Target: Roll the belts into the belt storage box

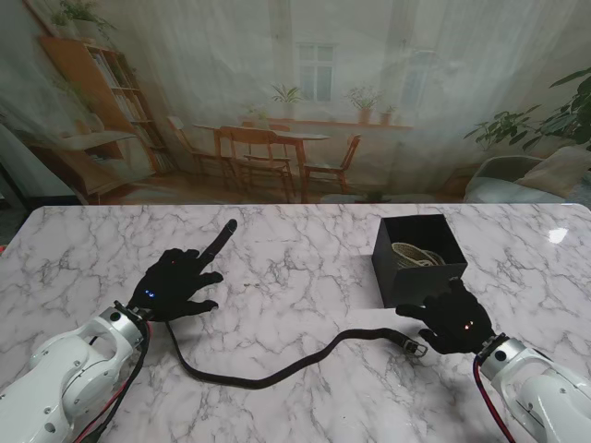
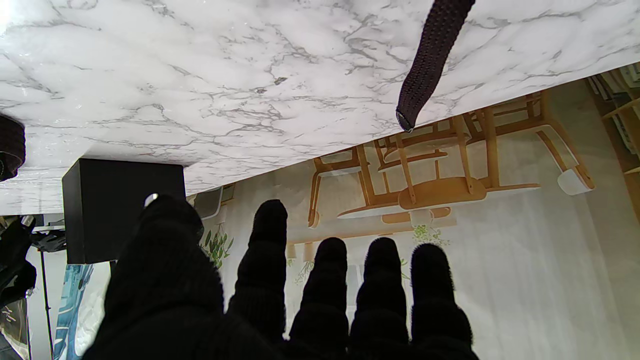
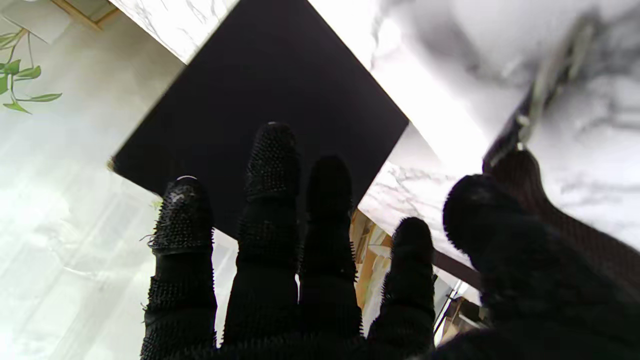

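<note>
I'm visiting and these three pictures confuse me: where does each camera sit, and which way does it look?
Stand view: above the shoulders, looking down at the marble table; both arms, left hand and right hand show.
Left wrist view: looks along the left hand's fingers, upside down, toward the dark belt.
Right wrist view: looks along the right hand's fingers at the black box.
Shared: all three show the box and belt.
</note>
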You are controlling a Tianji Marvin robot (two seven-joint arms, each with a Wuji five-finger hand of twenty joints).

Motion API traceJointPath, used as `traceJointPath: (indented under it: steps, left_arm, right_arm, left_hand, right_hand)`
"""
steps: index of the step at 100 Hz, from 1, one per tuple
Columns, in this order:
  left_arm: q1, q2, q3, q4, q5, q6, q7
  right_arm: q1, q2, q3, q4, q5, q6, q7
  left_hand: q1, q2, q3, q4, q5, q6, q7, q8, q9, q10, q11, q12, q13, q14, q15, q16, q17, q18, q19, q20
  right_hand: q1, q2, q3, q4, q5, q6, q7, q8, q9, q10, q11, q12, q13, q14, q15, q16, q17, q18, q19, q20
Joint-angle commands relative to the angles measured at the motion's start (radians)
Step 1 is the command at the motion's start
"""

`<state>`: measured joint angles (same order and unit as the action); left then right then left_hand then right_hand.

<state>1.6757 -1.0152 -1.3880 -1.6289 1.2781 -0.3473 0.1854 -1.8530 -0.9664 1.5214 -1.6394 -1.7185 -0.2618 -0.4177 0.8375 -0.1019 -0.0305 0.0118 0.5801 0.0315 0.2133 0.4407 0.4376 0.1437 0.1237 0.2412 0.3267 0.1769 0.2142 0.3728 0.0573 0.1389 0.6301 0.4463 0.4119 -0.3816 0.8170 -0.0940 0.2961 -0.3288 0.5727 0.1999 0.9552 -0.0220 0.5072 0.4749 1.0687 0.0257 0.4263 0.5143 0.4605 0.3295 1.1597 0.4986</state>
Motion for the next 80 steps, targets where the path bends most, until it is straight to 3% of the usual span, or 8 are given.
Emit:
traceJointPath:
  steps: [1,5,10,22,48,64,80]
  left_arm:
    - [0.003,-0.005,0.006,0.003,-0.005,0.006,-0.009]
    - [0.003,-0.006,0.007,0.003,-0.006,0.008,-0.01]
    - [0.005,-0.005,0.008,0.001,-0.005,0.008,-0.012]
    - [0.007,-0.005,0.008,-0.005,-0.001,0.008,-0.015]
    - [0.011,-0.005,0.007,-0.007,0.002,0.01,-0.006]
    - [0.012,-0.005,0.006,-0.006,0.004,0.008,-0.001]
    - [0.014,-0.005,0.005,-0.009,0.004,0.01,-0.002]
  right_arm:
    - [0.007,0.022,0.001,0.038,0.033,-0.005,0.017]
    - [0.017,0.029,-0.005,0.057,0.021,-0.015,-0.003]
    - [0.033,0.038,-0.017,0.083,0.017,-0.037,-0.028]
    - [0.064,0.04,-0.05,0.124,0.056,-0.092,-0.035]
    - [0.101,0.043,-0.108,0.151,0.089,-0.138,-0.001]
    - [0.106,0.04,-0.124,0.148,0.099,-0.144,0.046]
    - [0.116,0.036,-0.139,0.164,0.124,-0.137,0.071]
  left_hand:
    - [0.028,0.046,0.004,-0.018,0.013,0.02,0.0,0.011,0.011,0.018,-0.021,0.013,0.006,0.015,-0.029,0.003,-0.012,0.028,-0.032,0.021]
    - [0.029,0.046,0.005,-0.018,0.013,0.021,0.0,0.011,0.012,0.019,-0.021,0.013,0.005,0.016,-0.03,0.003,-0.012,0.028,-0.032,0.021]
    - [0.028,0.046,0.004,-0.019,0.013,0.021,0.0,0.011,0.013,0.019,-0.021,0.013,0.005,0.016,-0.03,0.003,-0.011,0.029,-0.033,0.022]
    - [0.032,0.046,0.004,-0.018,0.011,0.021,-0.001,0.01,0.014,0.017,-0.021,0.013,0.006,0.015,-0.029,0.003,-0.01,0.027,-0.032,0.023]
    - [0.036,0.047,0.005,-0.018,0.008,0.021,-0.003,0.009,0.013,0.018,-0.02,0.014,0.005,0.015,-0.029,0.003,-0.011,0.027,-0.033,0.023]
    - [0.037,0.048,0.004,-0.018,0.009,0.022,-0.002,0.01,0.014,0.018,-0.02,0.014,0.005,0.016,-0.029,0.004,-0.01,0.027,-0.033,0.024]
    - [0.04,0.049,0.004,-0.018,0.01,0.023,-0.001,0.01,0.013,0.017,-0.02,0.014,0.004,0.015,-0.029,0.004,-0.011,0.029,-0.033,0.024]
  right_hand:
    - [0.076,-0.034,0.093,0.006,-0.084,-0.095,-0.029,-0.031,-0.075,-0.016,-0.039,-0.028,-0.036,-0.023,-0.042,-0.018,-0.024,-0.015,-0.03,0.01]
    - [0.134,-0.047,0.155,0.001,-0.103,-0.113,-0.039,-0.043,-0.113,-0.038,-0.041,-0.042,-0.048,-0.042,-0.053,-0.023,-0.03,-0.025,-0.039,0.01]
    - [0.221,-0.054,0.219,-0.038,-0.101,-0.114,-0.07,-0.069,-0.153,-0.055,-0.044,-0.06,-0.059,-0.061,-0.064,-0.03,-0.033,-0.038,-0.05,0.008]
    - [0.277,-0.078,0.271,-0.02,-0.086,-0.114,-0.131,-0.106,-0.242,-0.049,-0.031,-0.107,-0.092,-0.064,-0.086,-0.043,-0.054,-0.041,-0.076,-0.001]
    - [0.248,-0.124,0.291,-0.023,-0.061,-0.116,-0.166,-0.124,-0.284,-0.04,-0.027,-0.139,-0.114,-0.062,-0.094,-0.05,-0.065,-0.046,-0.085,-0.001]
    - [0.229,-0.156,0.289,-0.025,0.036,-0.125,-0.121,-0.104,-0.298,-0.025,-0.037,-0.152,-0.129,-0.054,-0.1,-0.055,-0.069,-0.045,-0.089,-0.001]
    - [0.105,-0.228,0.262,-0.036,0.104,-0.14,-0.006,-0.027,-0.299,-0.042,-0.054,-0.182,-0.126,-0.044,-0.091,-0.054,-0.055,-0.045,-0.077,0.011]
